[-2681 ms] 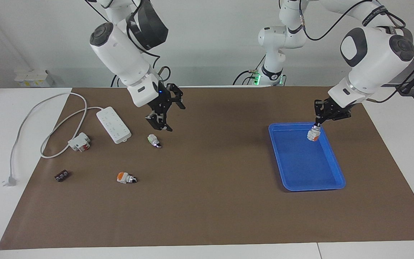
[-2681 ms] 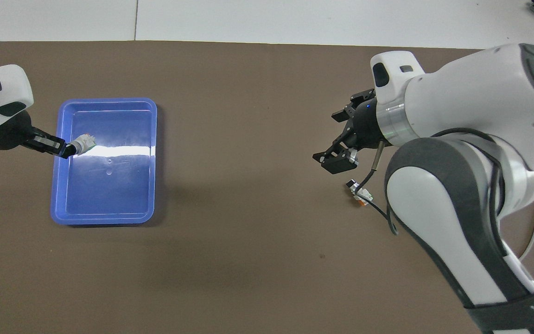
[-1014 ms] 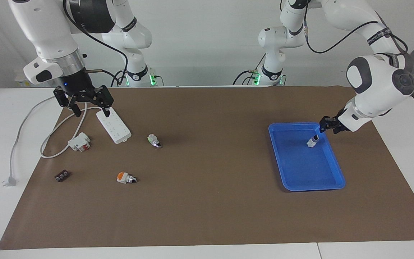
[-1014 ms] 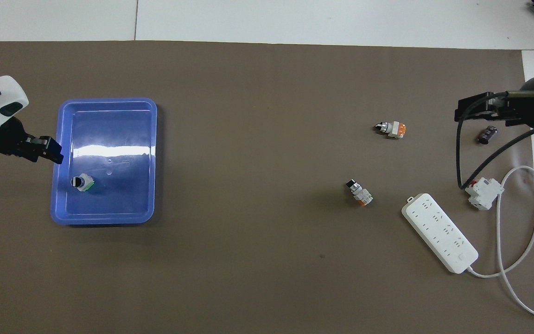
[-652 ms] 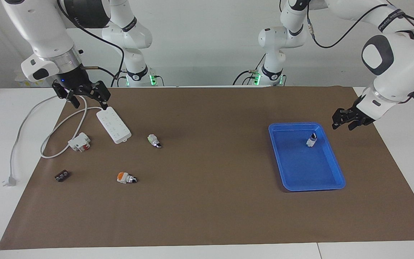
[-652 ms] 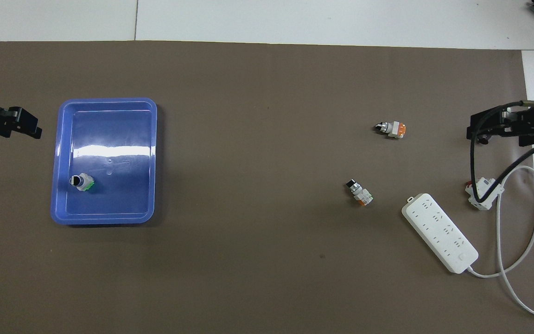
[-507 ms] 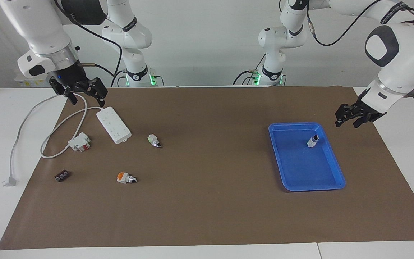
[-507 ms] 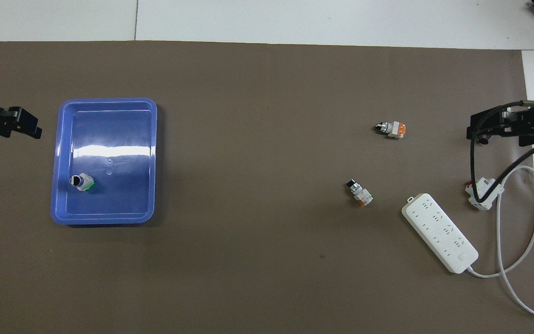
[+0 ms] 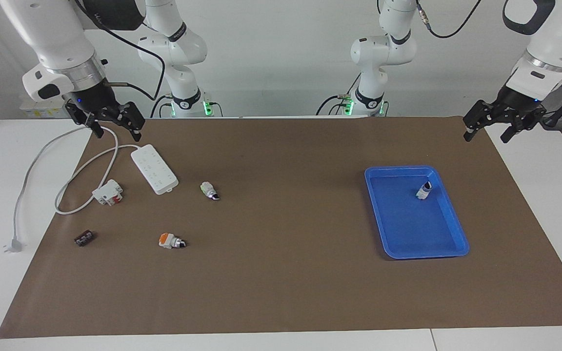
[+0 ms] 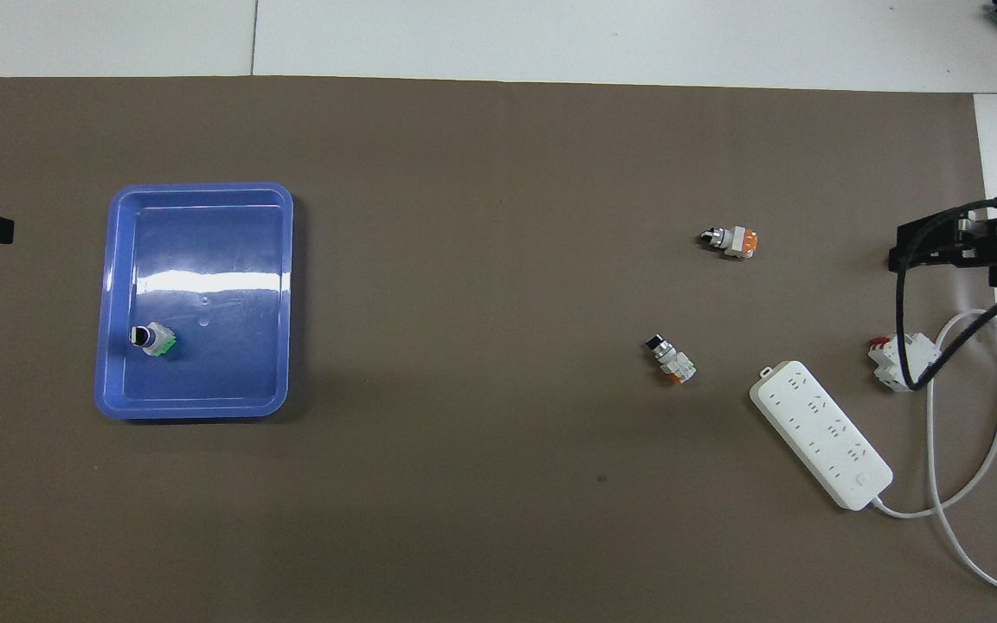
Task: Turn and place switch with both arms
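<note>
Switch (image 9: pixel 423 190) upright in tray (image 9: pixel 451 247), well below left gripper (image 9: pixel 487 130); fingers wide, empty. Right gripper (image 9: pixel 113 127) over cord (image 9: pixel 84 168), fingers wide, empty. Risk: switch toppling if tray bumped; cord snagging right fingers.

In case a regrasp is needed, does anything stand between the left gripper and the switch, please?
Nothing visible does: the left gripper hangs open over the edge of the mat, with only the tray rim beside the switch.

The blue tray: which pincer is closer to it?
Left. The left pincer hangs near the tray's end of the table; the right pincer hangs over the other end.
</note>
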You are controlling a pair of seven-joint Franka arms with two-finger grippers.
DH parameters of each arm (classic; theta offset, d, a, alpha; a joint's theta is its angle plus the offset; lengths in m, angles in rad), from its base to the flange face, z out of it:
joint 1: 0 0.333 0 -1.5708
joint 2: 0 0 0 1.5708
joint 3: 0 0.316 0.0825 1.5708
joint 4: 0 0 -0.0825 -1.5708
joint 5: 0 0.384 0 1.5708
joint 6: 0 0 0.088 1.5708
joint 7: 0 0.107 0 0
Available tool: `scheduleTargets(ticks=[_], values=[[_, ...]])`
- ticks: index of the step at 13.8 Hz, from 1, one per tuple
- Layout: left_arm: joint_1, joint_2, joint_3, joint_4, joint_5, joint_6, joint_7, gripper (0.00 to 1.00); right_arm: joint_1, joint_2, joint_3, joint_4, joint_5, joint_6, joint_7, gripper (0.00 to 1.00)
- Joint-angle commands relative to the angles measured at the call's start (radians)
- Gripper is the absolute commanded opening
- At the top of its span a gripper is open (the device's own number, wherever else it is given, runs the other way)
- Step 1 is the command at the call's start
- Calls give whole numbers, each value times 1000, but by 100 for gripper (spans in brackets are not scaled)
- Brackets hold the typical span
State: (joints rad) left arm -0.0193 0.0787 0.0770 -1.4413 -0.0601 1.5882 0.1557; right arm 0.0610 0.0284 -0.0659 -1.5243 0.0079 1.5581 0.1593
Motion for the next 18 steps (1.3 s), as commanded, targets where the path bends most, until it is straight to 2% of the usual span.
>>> scheduleTargets(ticks=[1, 8, 10, 12, 18], values=[[-4, -20, 1, -30, 3, 13, -7, 100, 19, -15, -25, -19, -6, -19, 9, 100], [-20, -22, -2, -31, 20, 12, 10, 100, 25, -10, -15, -34, -5, -23, 10, 100], [-57, -26, -2, -36, 86, 6, 15, 100, -12, -13, 18, -43, -5, -13, 8, 100], [-65, -30, -2, -37, 88, 0, 8, 100, -58, -15, 75, -43, -5, -13, 12, 100], [-67, -42, -3, -63, 88, 12, 4, 100, -36, -7, 78, -28, -16, -18, 34, 100]])
